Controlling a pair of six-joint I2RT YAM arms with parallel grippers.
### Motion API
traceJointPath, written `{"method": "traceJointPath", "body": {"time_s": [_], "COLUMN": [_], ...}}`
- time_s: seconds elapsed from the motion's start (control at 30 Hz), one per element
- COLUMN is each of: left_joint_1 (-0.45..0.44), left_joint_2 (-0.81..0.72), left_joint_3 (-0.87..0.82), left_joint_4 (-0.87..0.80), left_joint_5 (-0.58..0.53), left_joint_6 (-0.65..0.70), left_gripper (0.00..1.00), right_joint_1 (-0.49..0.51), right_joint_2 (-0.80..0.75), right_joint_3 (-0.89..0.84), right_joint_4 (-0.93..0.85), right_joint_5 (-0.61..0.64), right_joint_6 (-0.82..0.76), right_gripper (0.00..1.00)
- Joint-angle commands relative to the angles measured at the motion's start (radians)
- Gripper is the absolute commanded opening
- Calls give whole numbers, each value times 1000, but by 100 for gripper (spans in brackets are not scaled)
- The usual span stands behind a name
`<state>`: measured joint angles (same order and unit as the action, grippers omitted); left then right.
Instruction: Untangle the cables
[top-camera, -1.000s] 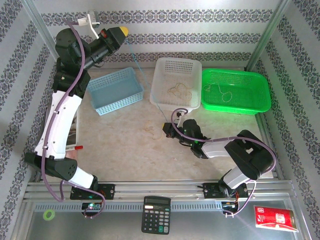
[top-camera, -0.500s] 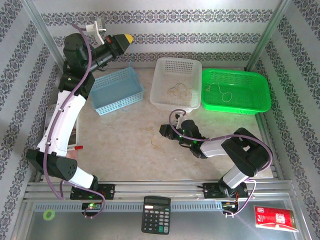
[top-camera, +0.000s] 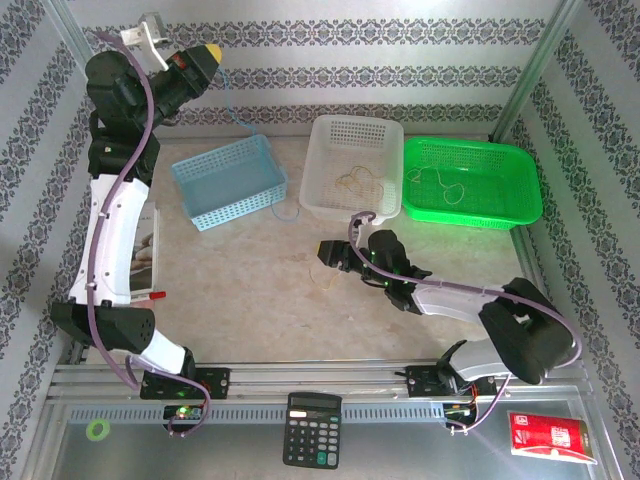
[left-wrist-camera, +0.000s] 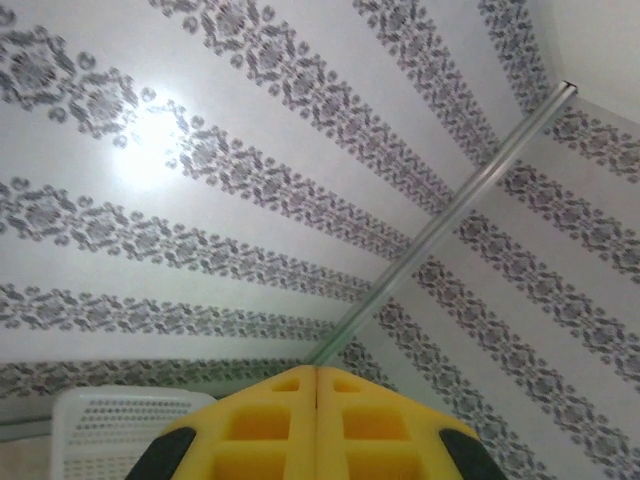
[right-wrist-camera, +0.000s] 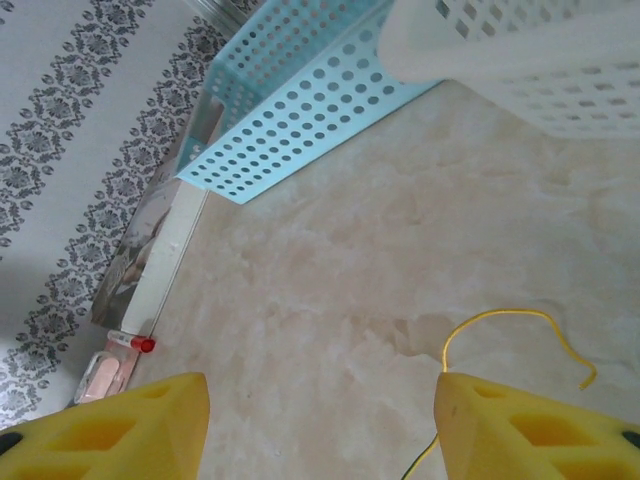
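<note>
Overhead, the blue cable (top-camera: 236, 110) slants down from the pinching left gripper (top-camera: 213, 50); the right gripper (top-camera: 322, 252) gapes.

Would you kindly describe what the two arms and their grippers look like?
The left arm and right arm have white shells, black joints and a purple cable looped alongside each. The left gripper and right gripper have blocky yellow fingers with recessed pockets.

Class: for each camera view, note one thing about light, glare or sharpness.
Left wrist view: a glare patch washes out the wallpaper; the shut left fingers look soft. Right wrist view: the open right fingers blur up close, the yellow cable and table are sharp. Top external view: even light, faint shadows; the blue cable is barely visible.
</note>
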<state>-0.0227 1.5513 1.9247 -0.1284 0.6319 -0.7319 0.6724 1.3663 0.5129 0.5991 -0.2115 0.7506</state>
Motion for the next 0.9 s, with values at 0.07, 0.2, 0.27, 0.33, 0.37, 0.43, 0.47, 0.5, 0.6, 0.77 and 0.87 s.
{"method": "traceJointPath", "body": {"time_s": [0.07, 0.2, 0.27, 0.33, 0.37, 0.43, 0.47, 0.5, 0.6, 0.77, 0.87], "left_joint_1": [30, 43, 50, 61, 66, 77, 84, 89, 112, 139, 142], "left_joint_2": [70, 119, 142, 164, 173, 189, 198, 205, 225, 254, 261], "left_joint_3": [77, 108, 115, 115, 115, 111, 107, 102, 79, 25, -29], "left_joint_4": [-37, -37, -34, -27, -27, -25, -21, -19, 3, 53, 86], "left_joint_5": [-17, -23, -26, -29, -30, -30, -32, -34, -31, -15, -2], "left_joint_6": [59, 75, 84, 93, 99, 114, 120, 123, 128, 125, 124], "left_gripper": [0, 0, 0, 0, 0, 0, 0, 0, 0, 0, 0], "right_joint_1": [1, -7, -13, -22, -26, -35, -41, -48, -67, -98, -104], "right_joint_2": [-108, -206, -252, -300, -322, -361, -380, -396, -438, -473, -474], "right_joint_3": [33, 30, 28, 27, 28, 33, 35, 39, 45, 44, 41], "right_joint_4": [-121, -215, -256, -305, -333, -383, -412, -435, -491, -554, -570], "right_joint_5": [-3, 20, 29, 32, 32, 34, 34, 32, 23, -3, -11], "right_joint_6": [-61, -86, -97, -109, -116, -130, -139, -145, -164, -184, -191], "right_gripper": [62, 63, 63, 64, 64, 64, 64, 65, 65, 65, 65]}}
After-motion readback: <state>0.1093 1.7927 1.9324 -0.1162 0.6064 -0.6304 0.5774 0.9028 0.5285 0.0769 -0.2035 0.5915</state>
